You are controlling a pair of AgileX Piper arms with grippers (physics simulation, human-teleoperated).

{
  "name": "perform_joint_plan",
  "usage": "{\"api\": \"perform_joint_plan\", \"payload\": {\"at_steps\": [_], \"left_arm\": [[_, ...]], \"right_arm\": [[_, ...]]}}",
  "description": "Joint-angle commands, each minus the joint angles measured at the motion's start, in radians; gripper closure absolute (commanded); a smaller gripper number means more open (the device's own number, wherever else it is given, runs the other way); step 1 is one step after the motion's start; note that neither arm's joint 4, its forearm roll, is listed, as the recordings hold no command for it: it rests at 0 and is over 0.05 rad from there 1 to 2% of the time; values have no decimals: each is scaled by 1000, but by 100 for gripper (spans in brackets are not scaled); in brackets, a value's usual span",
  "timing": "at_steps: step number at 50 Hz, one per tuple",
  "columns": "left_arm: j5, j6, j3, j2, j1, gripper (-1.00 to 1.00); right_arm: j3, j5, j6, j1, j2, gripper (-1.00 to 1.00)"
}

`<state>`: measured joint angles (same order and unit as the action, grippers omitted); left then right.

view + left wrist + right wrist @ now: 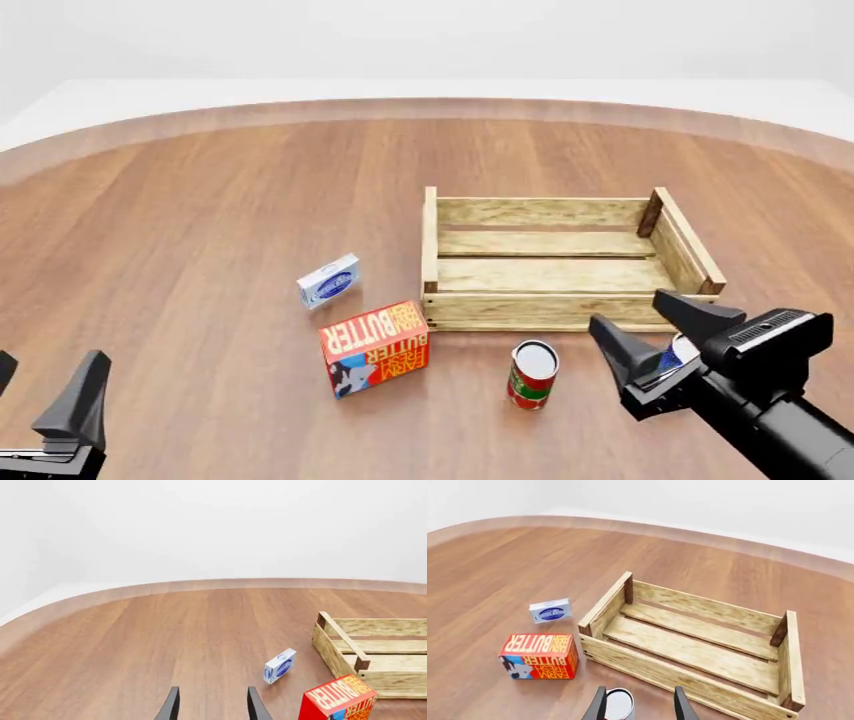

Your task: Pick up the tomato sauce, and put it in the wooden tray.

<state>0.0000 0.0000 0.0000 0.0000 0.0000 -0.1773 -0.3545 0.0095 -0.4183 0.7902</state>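
The tomato sauce (533,375) stands upright on the table (200,220), just in front of the near long wall of the wooden tray (562,309), toward the middle of that wall and apart from it. The tray holds nothing in any view. The right hand (643,343) hovers to the right of the can at about the can's height, its fingers spread with nothing between them; in the right wrist view the can's white top (619,703) appears between the two fingertips, low in the frame. The left hand (47,395) sits at the near left edge of the table, well apart from all objects, fingers parted and unloaded. A red butter box (376,347) stands left of the can, and a small blue-and-white box (328,281) lies just beyond it, left of the tray.
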Motion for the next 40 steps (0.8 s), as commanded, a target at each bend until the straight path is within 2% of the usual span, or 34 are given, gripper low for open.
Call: {"api": "perform_joint_plan", "payload": {"at_steps": [1, 18, 40], "left_arm": [[0, 0, 0, 0, 0, -100], [0, 0, 0, 0, 0, -100], [0, 0, 0, 0, 0, -100]], "right_arm": [[-15, -34, 22, -22, 69, -100], [-22, -67, 51, -36, 128, -100], [-10, -209, 66, -51, 335, -100]]}}
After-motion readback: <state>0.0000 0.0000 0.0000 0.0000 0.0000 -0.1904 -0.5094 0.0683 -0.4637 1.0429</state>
